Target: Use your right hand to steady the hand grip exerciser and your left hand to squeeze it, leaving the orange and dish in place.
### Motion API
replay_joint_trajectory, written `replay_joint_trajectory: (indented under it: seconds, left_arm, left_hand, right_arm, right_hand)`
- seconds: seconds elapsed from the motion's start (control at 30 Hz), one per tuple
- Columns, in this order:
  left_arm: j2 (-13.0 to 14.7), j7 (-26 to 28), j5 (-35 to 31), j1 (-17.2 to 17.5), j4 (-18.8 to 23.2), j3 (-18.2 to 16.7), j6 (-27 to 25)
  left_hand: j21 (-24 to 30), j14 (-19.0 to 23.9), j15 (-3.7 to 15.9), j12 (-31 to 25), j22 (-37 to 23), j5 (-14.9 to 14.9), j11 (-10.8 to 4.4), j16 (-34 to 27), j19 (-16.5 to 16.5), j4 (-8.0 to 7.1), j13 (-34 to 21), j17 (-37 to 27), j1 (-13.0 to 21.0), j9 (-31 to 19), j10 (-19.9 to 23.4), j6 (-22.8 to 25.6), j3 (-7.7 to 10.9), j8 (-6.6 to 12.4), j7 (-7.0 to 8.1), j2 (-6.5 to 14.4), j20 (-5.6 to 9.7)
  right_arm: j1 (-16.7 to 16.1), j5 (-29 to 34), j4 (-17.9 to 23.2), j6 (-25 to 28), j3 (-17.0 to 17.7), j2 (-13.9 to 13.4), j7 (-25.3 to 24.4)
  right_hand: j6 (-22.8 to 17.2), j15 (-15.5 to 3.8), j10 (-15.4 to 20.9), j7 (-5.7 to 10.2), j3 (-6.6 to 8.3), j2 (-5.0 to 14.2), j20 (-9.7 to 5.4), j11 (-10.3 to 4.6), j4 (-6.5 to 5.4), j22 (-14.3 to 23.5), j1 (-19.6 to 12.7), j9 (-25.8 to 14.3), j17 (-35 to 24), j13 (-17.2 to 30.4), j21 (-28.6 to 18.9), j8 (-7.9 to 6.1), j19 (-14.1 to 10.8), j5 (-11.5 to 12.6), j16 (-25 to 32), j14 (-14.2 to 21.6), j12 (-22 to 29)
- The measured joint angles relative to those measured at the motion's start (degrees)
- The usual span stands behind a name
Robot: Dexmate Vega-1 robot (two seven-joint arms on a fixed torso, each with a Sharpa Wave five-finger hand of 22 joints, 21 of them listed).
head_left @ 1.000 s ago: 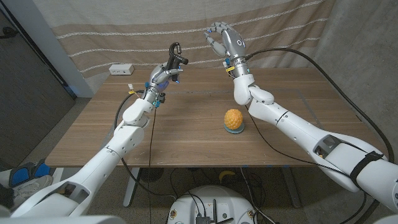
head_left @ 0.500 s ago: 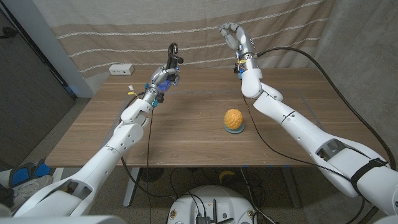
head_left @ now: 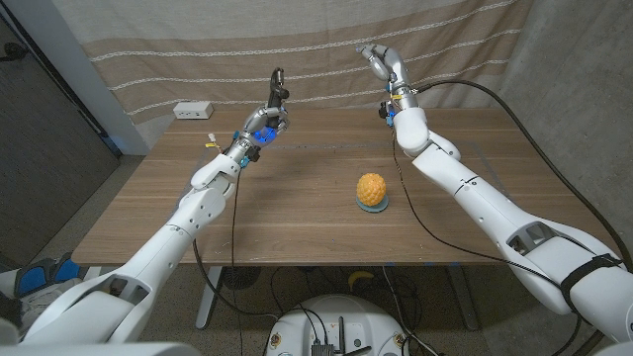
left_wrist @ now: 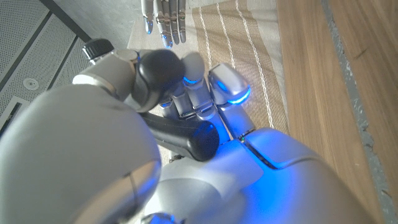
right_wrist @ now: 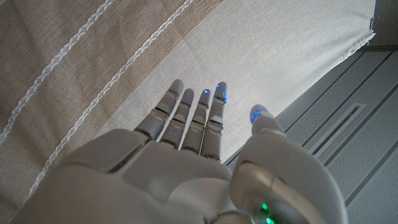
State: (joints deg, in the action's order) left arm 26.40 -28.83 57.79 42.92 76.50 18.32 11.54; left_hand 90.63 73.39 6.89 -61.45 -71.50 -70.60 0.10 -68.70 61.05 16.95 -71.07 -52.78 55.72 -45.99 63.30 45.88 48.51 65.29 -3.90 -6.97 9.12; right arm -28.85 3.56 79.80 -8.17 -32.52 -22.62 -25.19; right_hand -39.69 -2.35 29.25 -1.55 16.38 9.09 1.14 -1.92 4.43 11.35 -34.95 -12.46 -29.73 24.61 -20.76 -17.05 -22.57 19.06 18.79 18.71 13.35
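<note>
The robot's left hand (head_left: 261,124) is raised above the far left part of the wooden table (head_left: 297,198), its fingers wrapped around the black-handled hand grip exerciser (head_left: 276,86), which sticks up out of its fist in front of the striped beige curtain (head_left: 198,59). From the left wrist, the fingers (left_wrist: 227,87) are clenched over one black foam handle (left_wrist: 186,140). The right hand (head_left: 384,63) is lifted high over the far right of the table, well apart from the exerciser, holding nothing; from the right wrist its fingers (right_wrist: 196,115) are stretched out straight and slightly spread against the curtain. The bumpy orange (head_left: 371,187) sits on a small blue dish (head_left: 372,207) near the middle of the table, between the two arms. A white power strip (head_left: 193,111) lies at the far left edge.
</note>
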Motion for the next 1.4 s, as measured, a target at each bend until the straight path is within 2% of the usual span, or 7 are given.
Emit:
replay_joint_trajectory:
  seconds: [0.27, 0.3, 0.33, 0.37, 0.43, 1.03, 1.4]
  left_arm:
    - [-1.5, -3.8, 3.3, -1.8, -3.4, -0.7, -3.3]
    - [-1.5, -4.2, 3.8, -1.8, -3.4, -0.7, -3.8]
    - [-2.4, -4.4, 4.0, -2.5, -4.9, -1.2, -4.0]
    - [-2.7, -4.4, 4.0, -2.7, -5.5, -1.4, -4.0]
    - [-3.2, -5.4, 4.9, -3.0, -6.4, -1.8, -4.9]
    - [-7.0, -10.6, 10.6, -5.2, -12.5, -4.3, -11.7]
    - [-8.4, -11.5, 11.9, -6.0, -15.1, -5.4, -14.2]
  left_hand:
    - [0.0, 0.2, 0.19, -0.2, 0.0, -0.2, 0.09, -1.0, 0.1, 0.0, 0.1, 0.0, -0.1, -0.1, 0.3, 0.0, 0.0, 0.34, 0.0, 0.1, 0.32]
    - [0.0, 0.2, 0.22, -0.2, 0.0, -0.2, -0.09, -4.9, 0.1, 0.0, 0.3, -1.6, -0.1, -0.1, 0.5, 0.0, 0.0, 0.34, 0.0, 0.1, 0.36]
    - [0.0, 1.4, 1.34, -0.2, 0.0, -0.2, -0.09, -13.2, 0.8, 0.0, 0.4, -11.8, -0.1, -0.1, 0.5, 0.0, 0.0, 0.35, 0.0, 0.1, 1.04]
    - [0.0, 2.2, 2.08, -0.2, 0.0, -0.2, -0.09, -18.4, 0.9, 0.0, 0.4, -15.9, -0.1, -0.1, 0.5, 0.0, 0.0, 0.36, 0.0, 0.1, 1.07]
    - [0.0, 2.5, 2.23, -0.2, 0.0, -0.2, -0.09, -20.9, 0.9, 0.01, 0.4, -18.0, -0.1, 0.0, 0.5, 0.0, 0.01, 0.64, 0.0, 0.1, 1.13]
    - [0.0, 2.9, 2.84, -0.2, 0.0, -0.2, -0.09, -21.2, 0.9, 0.39, 0.3, -18.5, -0.1, 1.2, 0.5, 0.0, 0.39, 1.33, 0.0, 0.1, 1.12]
    - [0.0, 2.9, 2.85, -0.2, 0.0, -0.2, -0.09, -21.2, 0.4, 0.54, 0.3, -18.4, -0.1, 1.8, 0.5, 0.0, 0.54, 1.87, 0.0, 0.1, 1.16]
  right_arm:
    - [0.2, -7.8, -3.8, -3.2, 1.6, -0.2, 6.9]
    - [0.2, -7.8, -4.3, -3.2, 1.7, -0.3, 6.9]
    - [0.2, -11.2, -4.5, -3.9, 1.8, -0.3, 10.0]
    - [0.2, -12.3, -4.5, -4.1, 1.8, -0.3, 11.1]
    - [0.3, -14.2, -5.2, -4.4, 2.2, -0.4, 13.0]
    - [0.9, -28.6, -12.1, -7.0, 5.0, -1.2, 28.7]
    - [0.3, -37.5, -15.1, -9.3, 7.4, -0.7, 36.9]
  right_hand:
    - [1.8, 0.0, -2.0, -2.04, -0.15, 0.13, 0.91, 1.97, 0.15, 0.3, 1.3, -0.7, -0.7, 0.3, 0.4, 0.95, 1.7, 0.0, 0.0, -1.2, -0.3]
    - [2.0, 0.0, -2.1, -2.17, -0.19, 0.12, 1.02, 2.13, 0.19, 0.3, 1.3, -0.7, -0.7, 0.3, 0.4, 1.19, 1.8, 0.0, 0.0, -1.2, -0.3]
    - [2.2, 0.01, -2.2, -2.35, -0.25, 0.13, 1.11, 2.16, 0.25, 0.3, 1.3, -0.7, -0.7, 0.2, 0.4, 1.2, 1.9, 0.0, 0.0, -1.6, -0.3]
    - [2.4, 0.09, -2.5, -2.54, -0.25, 0.12, 1.13, 2.49, 0.25, 0.3, 1.3, -0.7, -0.8, 0.2, 0.4, 1.27, 1.9, 0.0, 0.0, -1.8, -0.3]
    - [3.1, 0.0, -2.6, -2.29, -0.25, 0.14, 1.33, 2.62, 0.24, 0.3, 1.3, -0.7, -1.0, 0.2, 0.4, 1.67, 2.2, 0.0, 0.0, -1.8, -0.3]
    - [10.6, 0.1, -7.1, -2.12, -0.74, -0.55, 1.43, 3.76, 0.36, 0.5, 4.0, -0.8, -1.4, -0.1, 0.4, 4.97, 4.1, -0.6, -0.4, -3.4, -1.9]
    - [11.5, 1.03, -8.5, -2.43, -1.67, -0.71, 2.24, 3.96, -0.09, 0.4, 6.2, -0.6, -1.1, -0.7, 0.8, 5.2, 5.1, -1.1, -1.2, -4.3, -2.1]
